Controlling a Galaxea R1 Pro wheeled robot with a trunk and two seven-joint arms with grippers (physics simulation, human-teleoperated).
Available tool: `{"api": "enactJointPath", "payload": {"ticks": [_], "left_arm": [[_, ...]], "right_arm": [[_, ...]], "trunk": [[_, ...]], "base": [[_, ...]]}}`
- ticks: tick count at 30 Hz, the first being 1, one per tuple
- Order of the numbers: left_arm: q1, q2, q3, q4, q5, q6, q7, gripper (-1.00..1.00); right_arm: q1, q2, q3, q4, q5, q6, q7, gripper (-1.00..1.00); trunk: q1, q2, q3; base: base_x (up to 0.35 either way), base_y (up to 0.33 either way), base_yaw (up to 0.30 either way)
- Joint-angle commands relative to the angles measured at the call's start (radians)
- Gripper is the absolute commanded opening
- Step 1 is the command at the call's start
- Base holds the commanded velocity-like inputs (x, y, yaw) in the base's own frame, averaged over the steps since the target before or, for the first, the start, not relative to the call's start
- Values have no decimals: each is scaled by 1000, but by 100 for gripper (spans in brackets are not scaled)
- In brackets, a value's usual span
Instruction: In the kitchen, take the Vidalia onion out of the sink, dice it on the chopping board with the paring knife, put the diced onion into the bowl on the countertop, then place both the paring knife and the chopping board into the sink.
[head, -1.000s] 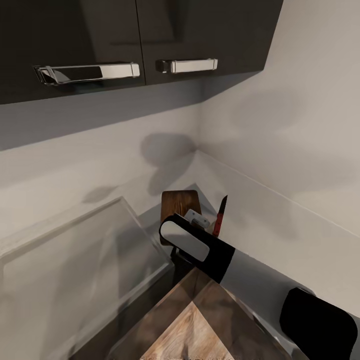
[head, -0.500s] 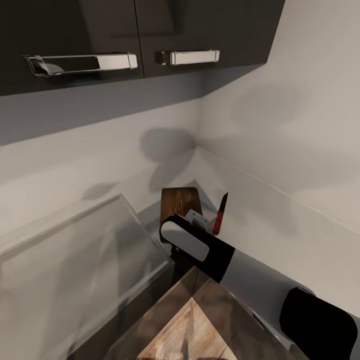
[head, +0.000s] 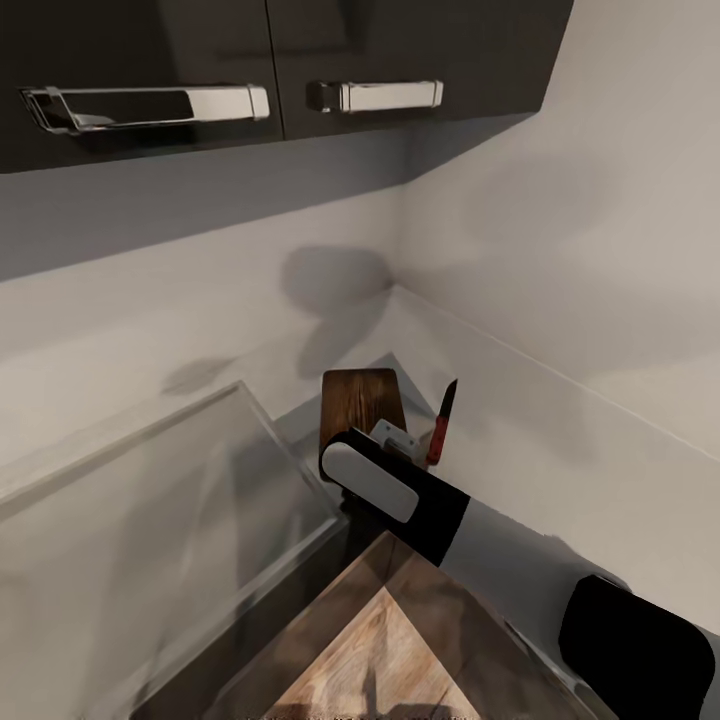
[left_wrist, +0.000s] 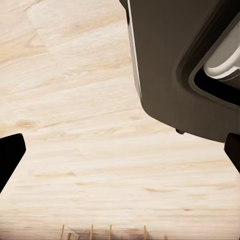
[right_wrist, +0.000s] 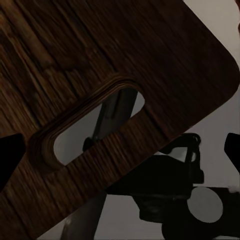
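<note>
The brown chopping board (right_wrist: 75, 65) looms close in the right wrist view, its slot handle hole (right_wrist: 90, 125) just ahead of my open right gripper (right_wrist: 121, 152), whose dark fingertips (right_wrist: 10, 155) stand wide apart. From the head, the chopping board (head: 360, 395) lies in the countertop (head: 560, 470) corner, its near end hidden behind my right arm (head: 400, 490). The paring knife (head: 440, 425), with red handle and dark blade, lies just right of the board. A flat grey rimmed top spreads to the left. My left gripper (left_wrist: 120, 152) hangs open over pale wood floor. Onion and bowl are out of view.
Dark wall cabinets with chrome handles (head: 150, 103) hang overhead. Two pale walls meet in a corner (head: 400, 290) behind the board. The robot's dark body (left_wrist: 185, 65) shows close in the left wrist view. Wood floor (head: 380, 660) shows below the countertop edge.
The whole head picture has shifted a little, with the cabinet handles sliding left and up, so the camera moved. The board and the knife keep their places relative to each other.
</note>
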Motion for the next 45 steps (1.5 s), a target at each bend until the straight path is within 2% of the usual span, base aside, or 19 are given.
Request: {"api": "enactJointPath", "payload": {"ticks": [1,28,45], "left_arm": [[-1,0,1,3,10,-5,-6,100],[-1,0,1,2,10,-5,-6,100],[-1,0,1,3,10,-5,-6,100]], "right_arm": [[-2,0,2,0,-3,-4,-3,100],[-2,0,-2,0,-3,-5,-3,100],[-2,0,-3,0,-4,-50,4,100]], "trunk": [[1,-2,-3],[1,-2,-45],[1,-2,-72]], "base": [[0,0,0],[0,0,0],[0,0,0]]}}
